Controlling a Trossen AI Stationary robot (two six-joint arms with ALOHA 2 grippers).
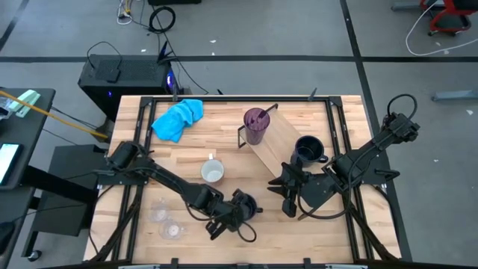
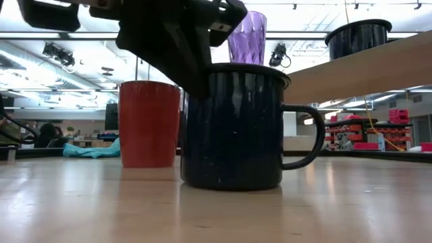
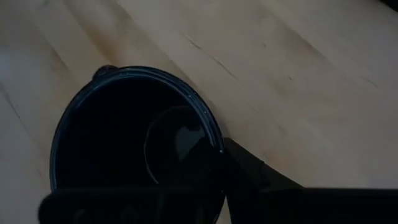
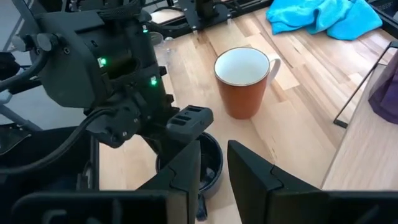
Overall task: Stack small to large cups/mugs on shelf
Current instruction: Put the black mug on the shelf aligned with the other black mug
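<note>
A dark navy mug (image 1: 247, 203) stands on its base on the table near the front edge; it also shows in the low view (image 2: 233, 128). My left gripper (image 1: 239, 208) is on its rim from above. My right gripper (image 4: 214, 180) hovers just right of it (image 1: 289, 203), slightly open and empty. A purple tumbler (image 1: 256, 124) and a second dark mug (image 1: 308, 149) stand on the slanted wooden shelf (image 1: 282, 138). A mug that is white inside and orange outside (image 4: 244, 81) stands left of the shelf. Two clear glasses (image 1: 166, 220) stand at the front left. My left gripper has the dark mug by its rim (image 3: 214, 134), on the side away from the handle. One finger (image 3: 249, 174) lies outside the wall; the other is lost in the dark inside. The fingers come from above, pointing down. The mug stands upright with its base on the table.
A bright blue cloth (image 1: 178, 118) lies at the far left of the table. The shelf runs slantwise from the table's far middle toward the right arm. Black rails (image 1: 340, 127) line the table's sides. My left arm lies between the orange mug and the glasses.
</note>
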